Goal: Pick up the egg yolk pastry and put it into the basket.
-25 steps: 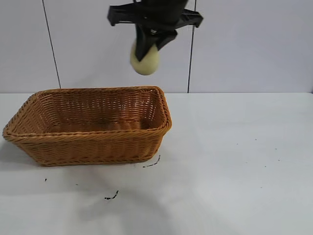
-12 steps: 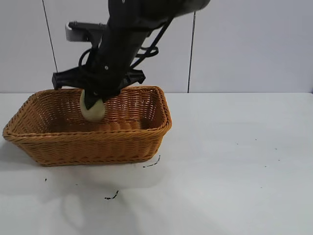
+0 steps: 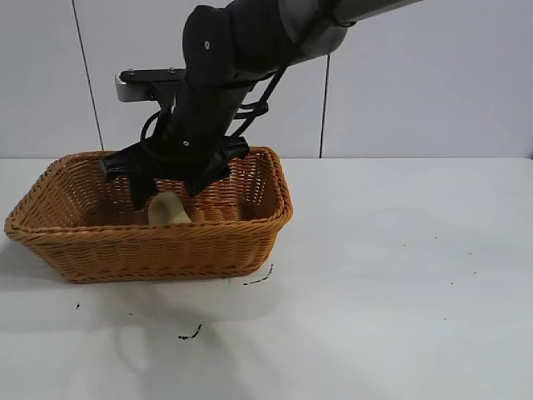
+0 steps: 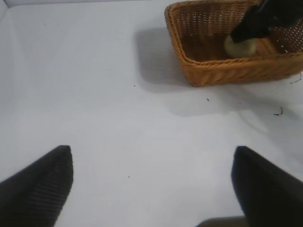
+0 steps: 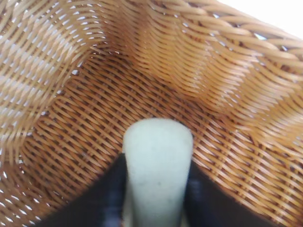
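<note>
Spreading apart, the right gripper's [image 3: 166, 193] jaws stood open inside the basket [image 3: 150, 246], with the egg yolk pastry [image 3: 169, 210] low between them. In the right wrist view the pastry [image 5: 157, 165] stood on edge on the woven floor, and a dark finger [image 5: 109, 198] ran close along each side. Couldn't tell whether the pads touched it. In the exterior view the fingertips sat around the pastry's upper part, below the braided rim. The pastry was in the middle of the basket, nearer the wall facing the camera, and seemed to lean on that wall. The black right arm [image 3: 250, 42] came down from the upper right and tilted steeply into the basket.

The basket sat on the white table [image 3: 400, 275], at the left in the exterior view. A few dark specks [image 3: 190, 336] lay on the table just in front of it. A pale panelled wall [image 3: 416, 75] stood behind.

The left gripper [image 4: 151, 189] hung over bare table, well apart from the basket [image 4: 227, 73], jaws wide open with nothing between them. Its wrist view showed the pastry [image 4: 240, 46] in the basket, under the right arm's dark finger.
</note>
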Tool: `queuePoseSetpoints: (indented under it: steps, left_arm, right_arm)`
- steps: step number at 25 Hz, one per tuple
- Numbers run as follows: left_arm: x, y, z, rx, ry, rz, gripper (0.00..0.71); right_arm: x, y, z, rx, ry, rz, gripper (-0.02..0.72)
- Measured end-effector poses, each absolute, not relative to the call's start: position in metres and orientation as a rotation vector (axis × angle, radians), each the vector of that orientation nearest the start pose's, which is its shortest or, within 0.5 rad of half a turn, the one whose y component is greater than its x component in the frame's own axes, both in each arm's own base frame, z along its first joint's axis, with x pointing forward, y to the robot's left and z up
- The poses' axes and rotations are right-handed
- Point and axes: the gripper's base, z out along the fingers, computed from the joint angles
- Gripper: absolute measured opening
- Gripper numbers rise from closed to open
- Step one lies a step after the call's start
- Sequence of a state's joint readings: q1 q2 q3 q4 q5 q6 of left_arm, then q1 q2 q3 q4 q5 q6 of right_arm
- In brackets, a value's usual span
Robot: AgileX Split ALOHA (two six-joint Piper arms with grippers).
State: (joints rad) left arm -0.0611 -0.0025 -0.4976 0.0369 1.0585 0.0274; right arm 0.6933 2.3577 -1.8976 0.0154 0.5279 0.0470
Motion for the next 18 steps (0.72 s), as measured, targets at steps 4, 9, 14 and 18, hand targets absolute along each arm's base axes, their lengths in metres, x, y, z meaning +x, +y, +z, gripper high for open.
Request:
queuePoseSetpoints:
  steps: [4, 9, 14, 18]
  left_arm:
    - [-0.005, 0.003, 0.277, 0.089, 2.04, 0.023, 0.693]
    - [-0.005, 0.003, 0.277, 0.089, 2.04, 0.023, 0.693]
    - [-0.005, 0.003, 0.277, 0.089, 2.04, 0.023, 0.693]
    - [-0.005, 0.003, 0.277, 0.089, 2.04, 0.023, 0.693]
  right_arm:
    - [0.4, 0.331, 0.184, -0.797, 2.342, 0.306, 0.657]
    - [0.392, 0.311, 0.246, -0.729, 2.327, 0.322, 0.665]
    - [0.405, 0.261, 0.265, -0.63, 2.455, 0.247, 0.665]
    - [0.432, 0.202, 0.261, -0.476, 2.547, 0.169, 0.665]
